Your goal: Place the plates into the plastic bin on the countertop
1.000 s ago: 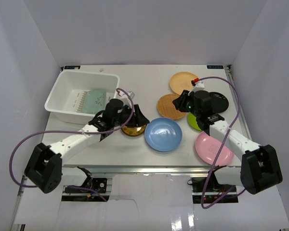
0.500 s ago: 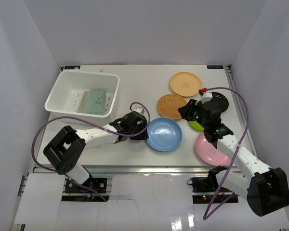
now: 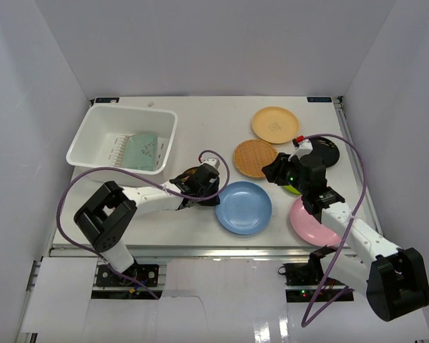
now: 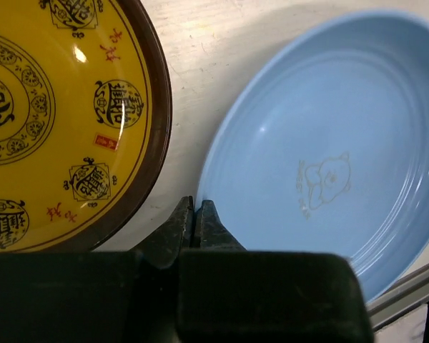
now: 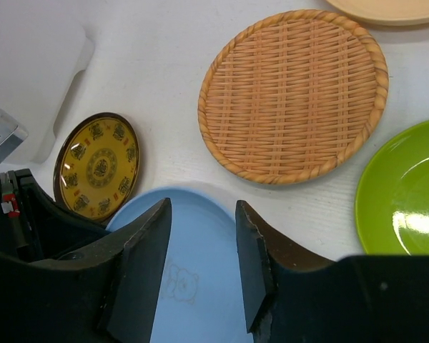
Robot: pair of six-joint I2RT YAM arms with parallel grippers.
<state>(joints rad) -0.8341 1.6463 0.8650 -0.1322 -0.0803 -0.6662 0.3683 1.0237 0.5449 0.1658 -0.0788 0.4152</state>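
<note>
The blue plate (image 3: 244, 209) lies on the countertop (image 3: 214, 128) near its front edge. My left gripper (image 4: 196, 209) is shut on the left rim of this blue plate (image 4: 329, 143), low over the table (image 3: 217, 197). Just left of it lies the brown-gold patterned plate (image 4: 43, 107). My right gripper (image 5: 202, 207) hangs open above the blue plate's far side, holding nothing, near the woven plate (image 5: 293, 96). The white plastic bin (image 3: 86, 153) stands at the back left with the pale green rectangular plate (image 3: 141, 148) inside.
A peach plate (image 3: 275, 123), a black plate (image 3: 327, 151), a lime green plate (image 5: 407, 193) and a pink plate (image 3: 311, 220) lie on the right half of the table. Purple cables loop beside both arms.
My left gripper came down beside the brown-gold plate and closed on the blue plate's rim, which shifted slightly toward the front. My right gripper's jaws opened wider.
</note>
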